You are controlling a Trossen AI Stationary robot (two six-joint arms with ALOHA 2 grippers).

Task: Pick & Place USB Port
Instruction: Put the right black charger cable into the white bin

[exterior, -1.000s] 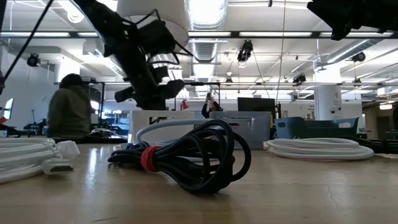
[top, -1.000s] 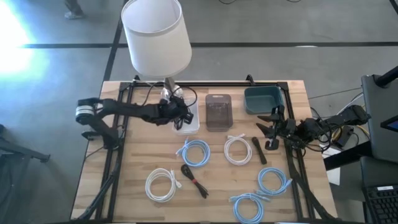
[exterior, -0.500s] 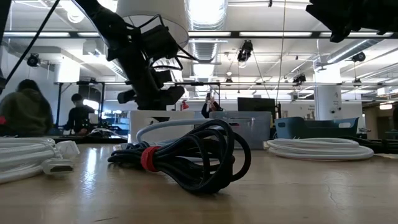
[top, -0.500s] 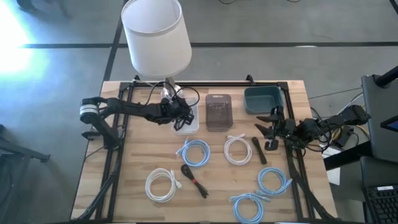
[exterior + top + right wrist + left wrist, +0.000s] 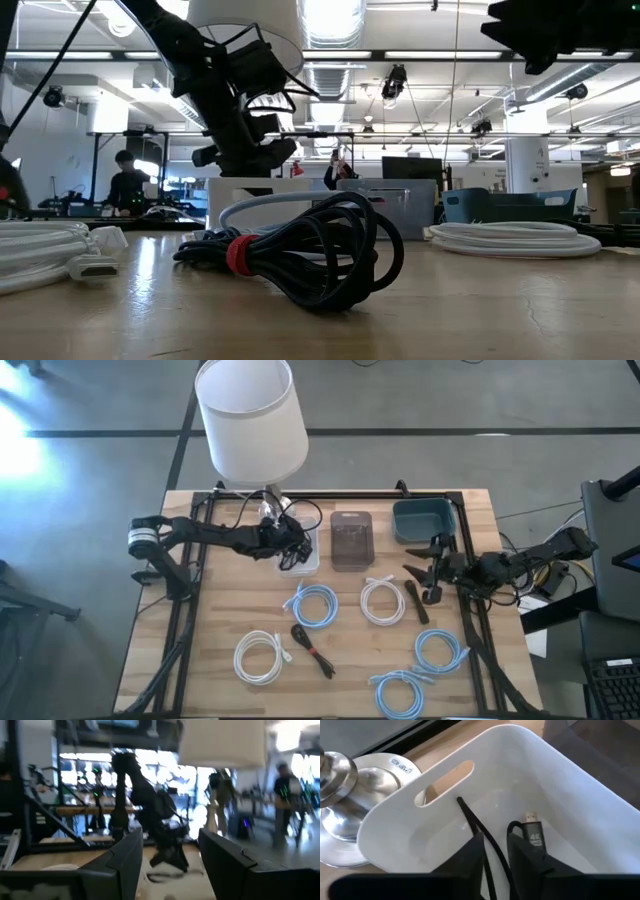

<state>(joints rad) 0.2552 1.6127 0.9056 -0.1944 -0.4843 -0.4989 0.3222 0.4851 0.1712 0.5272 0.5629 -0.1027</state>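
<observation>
At upper centre-left of the high view, just below the lamp base, we find the left gripper [image 5: 288,546] poised over the white bin [image 5: 303,560]. Its wrist view shows the two dark fingers [image 5: 470,857] parting around a thin black cable [image 5: 472,822] whose plug is inside the bin, so we read the pincer as letting go of the cable. We judge the step in hand to be the placing. To do it well, we would lower until the plug nears the bin floor, keep clear of the slotted handle [image 5: 445,779] in the wall, and part the fingers fully only when the cord's slack lies inside the rim. The cable is slim and matte black, with a dark moulded plug body bearing a small white mark and a bright metal tip [image 5: 531,816], which we take for a USB end. The right gripper [image 5: 432,572] is moving at right of centre in the high view, near the teal bin [image 5: 423,520], fingers spread and holding nothing.
</observation>
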